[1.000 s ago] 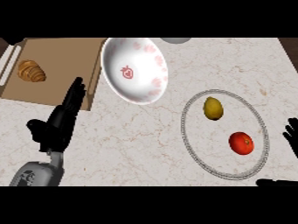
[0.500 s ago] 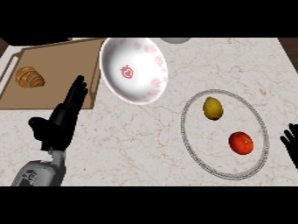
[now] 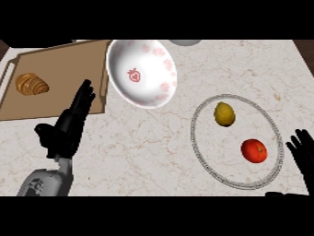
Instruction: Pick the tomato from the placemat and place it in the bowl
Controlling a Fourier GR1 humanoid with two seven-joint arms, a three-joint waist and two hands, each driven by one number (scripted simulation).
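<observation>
A red tomato (image 3: 253, 150) lies on a round marbled placemat with a grey patterned rim (image 3: 201, 144), beside a yellow lemon (image 3: 224, 114). The white bowl with red strawberry marks (image 3: 142, 73) stands up and to the left of the placemat. My right hand (image 3: 311, 161) is open at the right edge, just to the right of the placemat and apart from the tomato. My left hand (image 3: 67, 125) rests open at the lower left, fingers pointing up.
A wooden tray (image 3: 57, 69) at the far left holds a croissant (image 3: 31, 84). A grey round object (image 3: 185, 42) peeks in at the top edge behind the bowl. The marble counter ends at the dark strips at both sides.
My right hand has slid slightly inward at the right edge. The view has not shifted. The tomato, lemon and bowl have not moved.
</observation>
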